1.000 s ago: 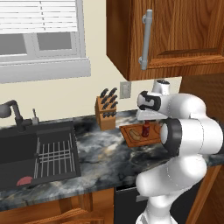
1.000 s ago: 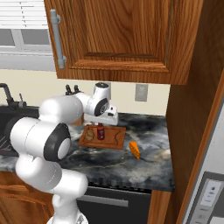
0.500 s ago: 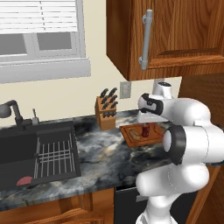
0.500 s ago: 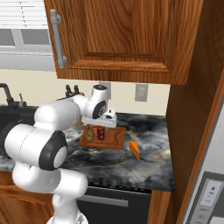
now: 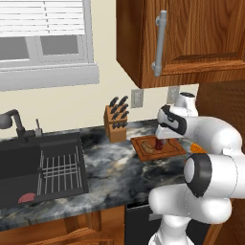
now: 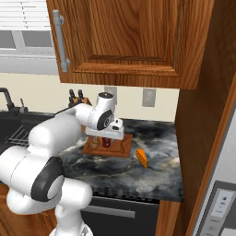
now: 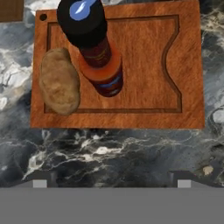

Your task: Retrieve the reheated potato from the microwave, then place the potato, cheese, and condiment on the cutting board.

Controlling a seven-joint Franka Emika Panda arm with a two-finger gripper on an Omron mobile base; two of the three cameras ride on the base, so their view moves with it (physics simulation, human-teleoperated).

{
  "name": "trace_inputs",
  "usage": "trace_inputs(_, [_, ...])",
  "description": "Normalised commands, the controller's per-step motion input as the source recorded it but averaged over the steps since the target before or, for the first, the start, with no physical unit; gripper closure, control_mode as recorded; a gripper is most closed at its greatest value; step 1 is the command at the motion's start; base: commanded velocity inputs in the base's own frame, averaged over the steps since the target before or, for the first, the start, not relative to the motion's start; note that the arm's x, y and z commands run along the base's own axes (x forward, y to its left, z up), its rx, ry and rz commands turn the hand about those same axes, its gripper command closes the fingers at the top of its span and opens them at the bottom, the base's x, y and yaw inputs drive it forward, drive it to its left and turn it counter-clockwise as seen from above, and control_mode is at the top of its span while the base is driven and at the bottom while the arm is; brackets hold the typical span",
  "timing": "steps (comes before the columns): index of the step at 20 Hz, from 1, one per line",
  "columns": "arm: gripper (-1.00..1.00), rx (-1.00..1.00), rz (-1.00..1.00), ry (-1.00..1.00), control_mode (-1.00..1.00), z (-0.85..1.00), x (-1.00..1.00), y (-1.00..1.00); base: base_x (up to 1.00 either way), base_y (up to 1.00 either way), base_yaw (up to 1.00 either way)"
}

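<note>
Two things sit on the cutting board [image 7: 144, 65]: the potato [image 7: 59, 81] by its edge and the bottle [image 7: 94, 46] upright beside it, the rest bare. The gripper [image 6: 107, 135] hovers above, jaws apart, holding nothing. Right base view adds the cheese [image 6: 142, 158] on the counter [image 6: 159, 177], well apart.

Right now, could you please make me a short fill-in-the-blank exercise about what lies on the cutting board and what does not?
1. The potato lies on the cutting board beside the ____.
2. The condiment stands ____ on the board.
3. The cheese lies on the ____, off the board.
4. The gripper above the board holds ____.

Missing words: condiment; upright; counter; nothing
</note>
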Motion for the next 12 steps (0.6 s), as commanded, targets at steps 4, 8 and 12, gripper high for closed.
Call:
trace_inputs(4, [-1.0,0.0,0.12,0.01,-1.0,0.04,-0.41,-0.45,0.0,0.0,0.0])
trace_inputs(8, [-1.0,0.0,0.21,0.0,-1.0,0.0,-0.34,-0.67,0.0,0.0,0.0])
trace_inputs(12, [-1.0,0.0,0.17,0.0,-1.0,-0.01,-0.19,-0.65,0.0,0.0,0.0])
